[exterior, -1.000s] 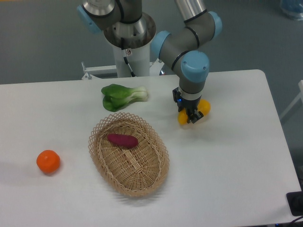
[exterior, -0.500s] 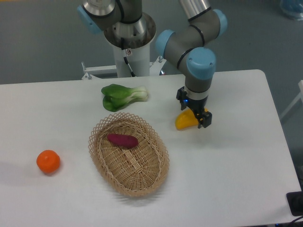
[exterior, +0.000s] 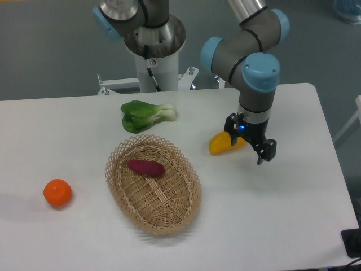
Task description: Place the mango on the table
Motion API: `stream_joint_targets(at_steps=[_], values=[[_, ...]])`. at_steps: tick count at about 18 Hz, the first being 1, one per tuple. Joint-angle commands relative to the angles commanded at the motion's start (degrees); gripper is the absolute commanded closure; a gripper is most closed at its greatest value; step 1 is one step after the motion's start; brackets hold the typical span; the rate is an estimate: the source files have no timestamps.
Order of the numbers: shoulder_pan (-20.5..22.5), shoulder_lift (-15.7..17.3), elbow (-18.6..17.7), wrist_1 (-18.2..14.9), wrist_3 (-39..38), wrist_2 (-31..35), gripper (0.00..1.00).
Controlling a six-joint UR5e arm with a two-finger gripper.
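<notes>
The mango [exterior: 223, 143] is a yellow-orange oblong fruit lying on the white table [exterior: 282, 203], right of the wicker basket. My gripper [exterior: 251, 145] stands just right of the mango, open and empty, with its fingers apart; one dark finger [exterior: 266, 152] shows at the right. The gripper's body covers the mango's right end.
A wicker basket [exterior: 153, 183] holds a purple sweet potato [exterior: 146, 167]. A green bok choy [exterior: 146, 115] lies behind the basket. A round orange fruit [exterior: 57, 192] sits at the left. The arm's base [exterior: 153, 39] stands at the table's back edge.
The gripper held the mango a second ago. The mango now lies on the table, released, and the gripper has moved right, away from it.
</notes>
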Motion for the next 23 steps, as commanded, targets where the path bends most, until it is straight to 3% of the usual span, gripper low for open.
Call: stream_joint_targets(at_steps=[4,11,12,18,23], values=[[-0.1,-1.5,3.6,-1.2,0.7,4.5,0.00],[0.1,-6.2,16.9,-16.7,0.6,4.7,0.00],[0.1,-7.0,18.4,-17.7,0.4,4.7,0.00],[0.3,-9.5,22.2,-18.2,0.8,4.8,0.00],[0.8,-9.5,21.6,-17.8,1.1,4.7,0.00]])
